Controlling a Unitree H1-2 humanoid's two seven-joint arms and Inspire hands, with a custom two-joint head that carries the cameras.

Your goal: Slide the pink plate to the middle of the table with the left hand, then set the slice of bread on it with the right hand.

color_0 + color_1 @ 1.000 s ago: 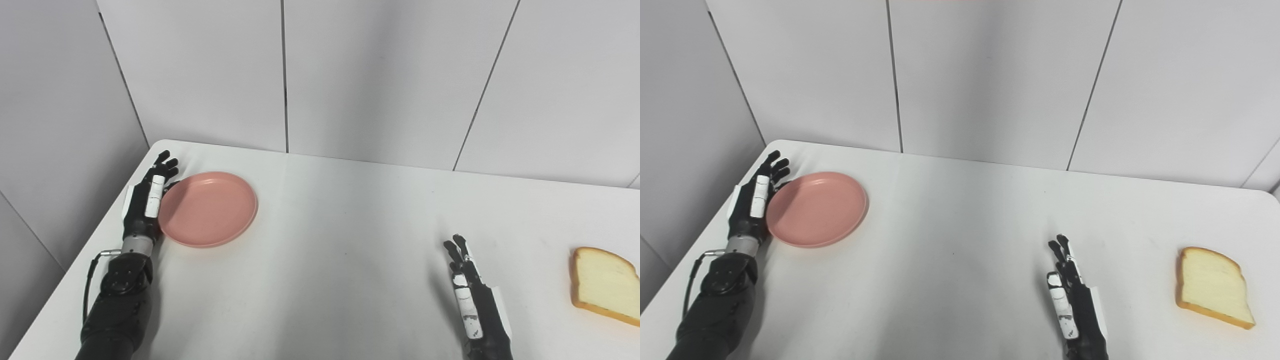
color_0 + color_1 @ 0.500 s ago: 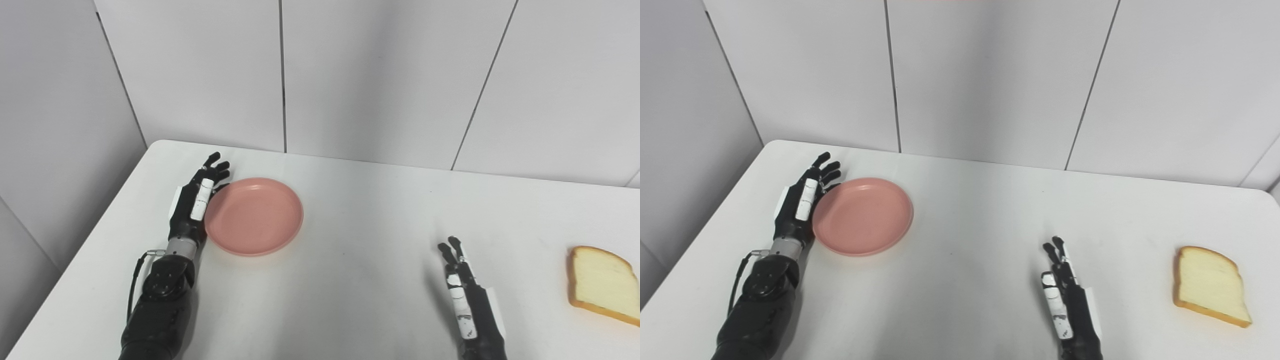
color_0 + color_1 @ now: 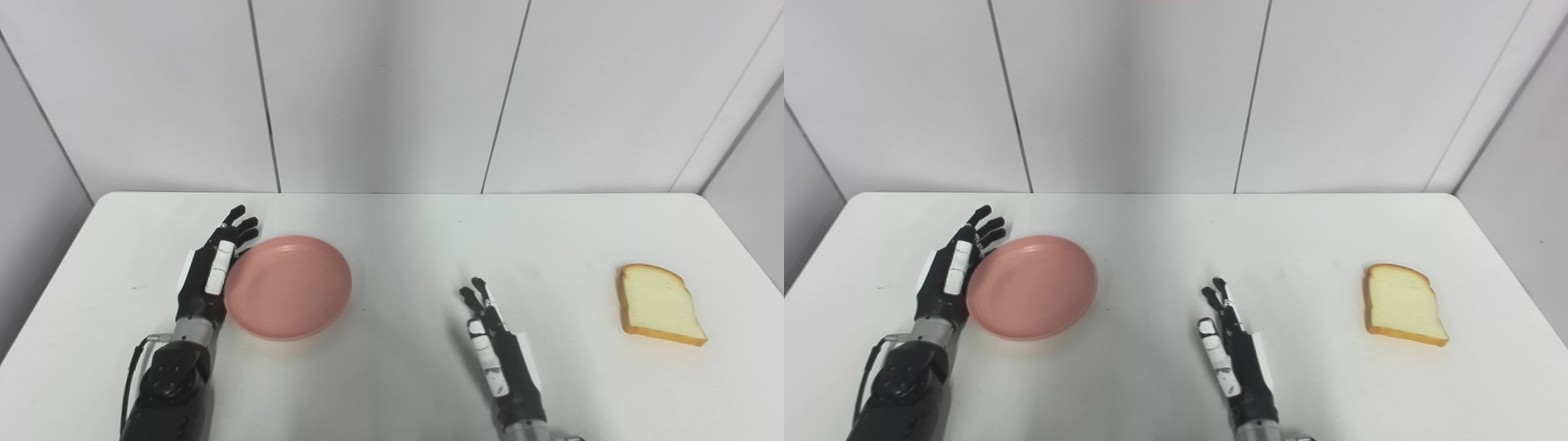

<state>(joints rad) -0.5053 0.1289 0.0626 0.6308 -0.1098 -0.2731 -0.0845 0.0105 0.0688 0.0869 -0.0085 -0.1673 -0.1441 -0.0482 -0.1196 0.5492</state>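
Note:
The pink plate (image 3: pixel 288 286) lies flat on the white table (image 3: pixel 404 245), left of the middle. My left hand (image 3: pixel 211 272) is open, fingers straight, with its palm against the plate's left rim. My right hand (image 3: pixel 496 352) is open and empty, resting edge-up near the front, right of the middle. The slice of bread (image 3: pixel 656 304) lies flat at the far right, well apart from the right hand. It also shows in the right eye view (image 3: pixel 1401 304).
Grey wall panels stand behind the table's far edge. The table's left edge (image 3: pixel 43 294) and right edge (image 3: pixel 744 245) are both in view.
My left hand has pushed the plate to the right across the table. The camera has also turned right, so the whole scene has shifted left. The right hand and bread stay in place.

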